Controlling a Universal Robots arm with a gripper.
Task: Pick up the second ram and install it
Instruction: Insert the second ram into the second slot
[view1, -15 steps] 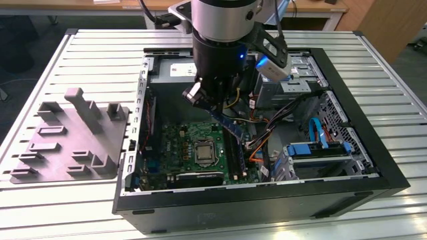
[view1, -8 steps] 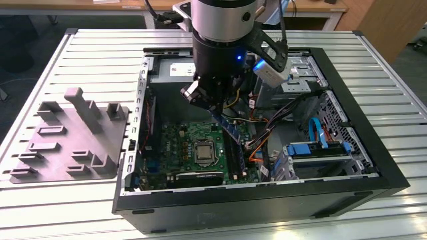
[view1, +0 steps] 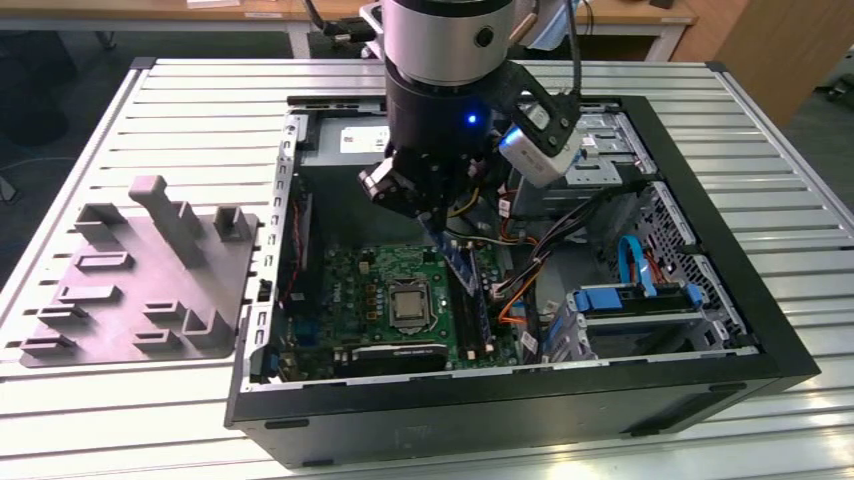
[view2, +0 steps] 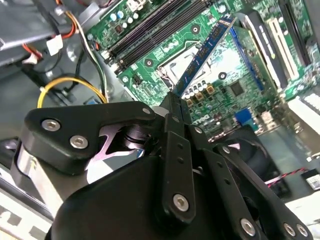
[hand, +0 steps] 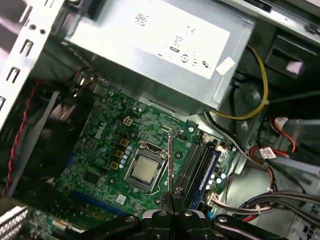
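Black end effector clamped on one end of the second ram; I see its long axis running straight out from the grip over the green motherboard, beside processor socket and black slots, yellow cable aside.

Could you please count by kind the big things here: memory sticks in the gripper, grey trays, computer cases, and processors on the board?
Second ram, held in the gripper: 1
Grey tray: 1
Computer case: 1
Processor: 1
Total: 4
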